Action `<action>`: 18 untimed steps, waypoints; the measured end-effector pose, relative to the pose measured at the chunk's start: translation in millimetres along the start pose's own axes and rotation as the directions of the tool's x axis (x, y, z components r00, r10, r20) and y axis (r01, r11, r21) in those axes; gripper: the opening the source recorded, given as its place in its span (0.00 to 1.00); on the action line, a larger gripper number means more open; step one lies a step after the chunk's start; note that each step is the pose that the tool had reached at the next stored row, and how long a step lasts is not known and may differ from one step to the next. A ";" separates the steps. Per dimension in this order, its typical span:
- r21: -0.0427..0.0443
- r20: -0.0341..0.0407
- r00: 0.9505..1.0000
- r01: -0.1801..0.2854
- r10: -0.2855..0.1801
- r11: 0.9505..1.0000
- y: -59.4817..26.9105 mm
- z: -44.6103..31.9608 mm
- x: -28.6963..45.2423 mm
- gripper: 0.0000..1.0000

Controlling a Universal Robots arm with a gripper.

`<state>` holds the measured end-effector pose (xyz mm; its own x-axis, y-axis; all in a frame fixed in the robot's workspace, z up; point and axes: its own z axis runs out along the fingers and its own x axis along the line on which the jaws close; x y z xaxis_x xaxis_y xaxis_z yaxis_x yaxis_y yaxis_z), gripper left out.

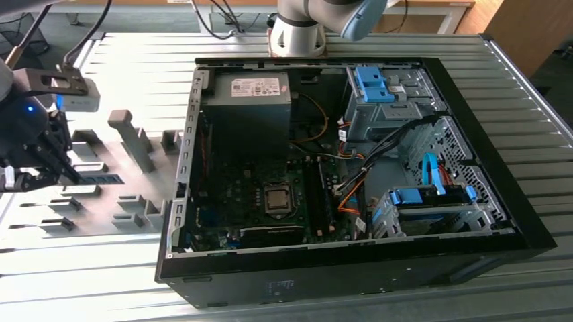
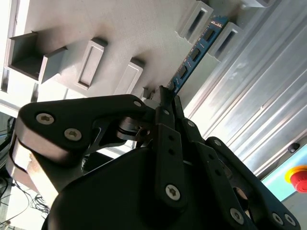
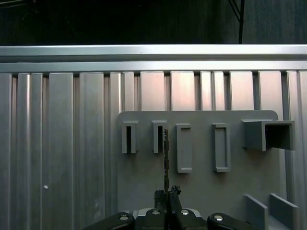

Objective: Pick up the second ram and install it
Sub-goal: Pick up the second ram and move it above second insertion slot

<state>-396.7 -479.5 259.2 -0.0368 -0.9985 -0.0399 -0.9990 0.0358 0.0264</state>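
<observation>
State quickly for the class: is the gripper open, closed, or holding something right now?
Gripper: closed, holding one end of the memory stick, whose far end sits between grey blocks.

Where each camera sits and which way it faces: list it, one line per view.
Exterior view: high, off the arm, looking down on the open computer case; arm base and claw show.
First wrist view: at the wrist, facing the grey fixture plate; the claw shows, gripping the second ram.
Second wrist view: behind the claw, looking along the second ram.
Shared: both wrist views show claw, second ram, grey fixture plate.
</observation>
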 end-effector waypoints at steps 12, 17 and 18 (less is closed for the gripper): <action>0.000 0.000 1.000 0.000 0.000 1.000 0.2 -6.8 -0.3 0.14; 0.000 0.000 1.000 0.000 0.000 1.000 0.2 -9.6 -0.4 0.14; 0.000 0.000 1.000 0.000 0.000 1.000 0.3 -10.1 -0.4 0.14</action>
<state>-396.7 -479.5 269.4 -0.0368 -0.9985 -0.0400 -0.9990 0.0358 0.0264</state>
